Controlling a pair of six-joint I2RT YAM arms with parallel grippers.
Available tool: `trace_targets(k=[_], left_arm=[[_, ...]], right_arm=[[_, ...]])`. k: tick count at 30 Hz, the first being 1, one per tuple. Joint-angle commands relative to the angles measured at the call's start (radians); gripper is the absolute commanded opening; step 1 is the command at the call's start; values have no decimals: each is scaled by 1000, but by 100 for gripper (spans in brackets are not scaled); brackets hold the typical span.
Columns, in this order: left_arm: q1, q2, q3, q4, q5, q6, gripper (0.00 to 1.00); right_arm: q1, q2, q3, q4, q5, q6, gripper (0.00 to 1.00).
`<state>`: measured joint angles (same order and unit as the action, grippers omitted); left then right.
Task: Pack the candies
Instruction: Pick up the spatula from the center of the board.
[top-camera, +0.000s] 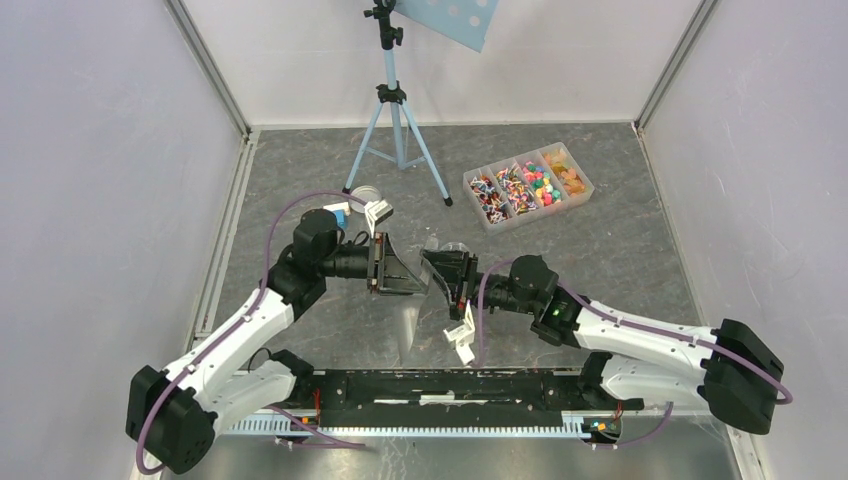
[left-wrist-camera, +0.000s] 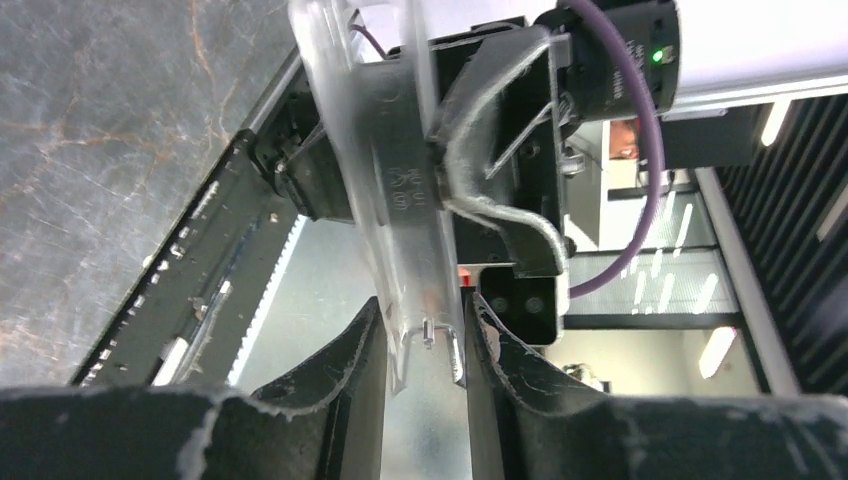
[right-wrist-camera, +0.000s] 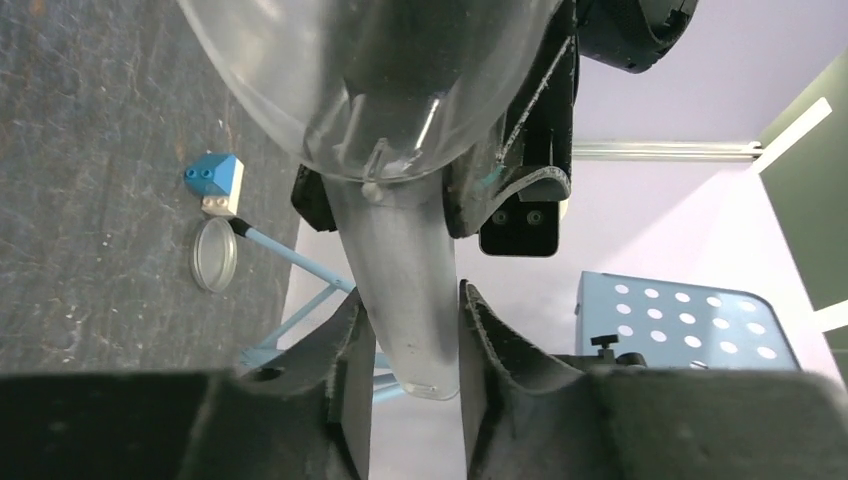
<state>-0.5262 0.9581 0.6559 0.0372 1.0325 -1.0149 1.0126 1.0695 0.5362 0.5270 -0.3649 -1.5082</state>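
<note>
The candies (top-camera: 528, 187), tiny, light, hard and likely to roll, lie in the 4-compartment tray (top-camera: 545, 210) far right on the counter (top-camera: 620, 260), better scooped than pinched singly, while left tool (left-wrist-camera: 424, 340) and right tool (right-wrist-camera: 407, 335) both pinch 1 clear plastic piece (right-wrist-camera: 390, 230).

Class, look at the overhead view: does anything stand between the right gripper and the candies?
A clear round container stands on the table between the right gripper and the candies; the tripod stands left of that line. Its jaws, though, are shut on a clear plastic scoop that the left gripper also holds.
</note>
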Motion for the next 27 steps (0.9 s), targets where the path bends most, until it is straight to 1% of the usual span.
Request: trace_targets(k=[1, 3, 5, 7, 8, 9, 10, 11, 12, 13, 14, 15, 17, 18, 20, 21, 24, 27], left_arm=[[-4, -1, 101, -5, 29, -9, 29], [4, 1, 151, -77, -3, 41, 42], [24, 5, 230, -185, -52, 126, 69], [55, 5, 332, -306, -125, 255, 87], [72, 4, 399, -387, -194, 335, 95], [81, 2, 466, -460, -264, 406, 99], [84, 0, 522, -535, -369, 479, 100], [85, -3, 575, -594, -465, 525, 100], [86, -9, 617, -631, -575, 552, 100], [86, -13, 647, -663, -649, 588, 100], [86, -21, 669, -679, -685, 619, 100], [85, -35, 678, -682, -712, 652, 100], [85, -71, 670, -670, -741, 686, 98], [86, -88, 658, -661, -750, 697, 97], [86, -130, 626, -637, -752, 706, 94], [86, -147, 601, -620, -746, 708, 93], [86, -177, 537, -587, -724, 700, 89], [84, -146, 500, -591, -696, 695, 82]], right_arm=[[9, 15, 3, 68, 18, 68, 23], [9, 14, -6, 79, 12, 135, 15], [9, 14, -8, 79, 11, 236, 9], [8, 11, -10, 93, 27, 395, 7], [10, 10, -9, 96, 47, 491, 6], [9, 4, -5, 96, 71, 593, 6], [9, 1, 1, 94, 100, 690, 6], [9, -3, 13, 80, 139, 821, 5], [9, -4, 32, 31, 174, 925, 6], [9, 2, 67, -33, 218, 1016, 6], [9, 13, 106, -91, 257, 1131, 6], [8, 28, 141, -178, 279, 1204, 5], [8, 56, 181, -265, 298, 1370, 3], [9, 68, 182, -283, 310, 1444, 3], [5, 88, 182, -340, 378, 1644, 4], [-2, 102, 183, -358, 376, 1725, 4], [-2, 168, 230, -425, 347, 1851, 0], [-2, 233, 301, -494, 329, 1879, 0]])
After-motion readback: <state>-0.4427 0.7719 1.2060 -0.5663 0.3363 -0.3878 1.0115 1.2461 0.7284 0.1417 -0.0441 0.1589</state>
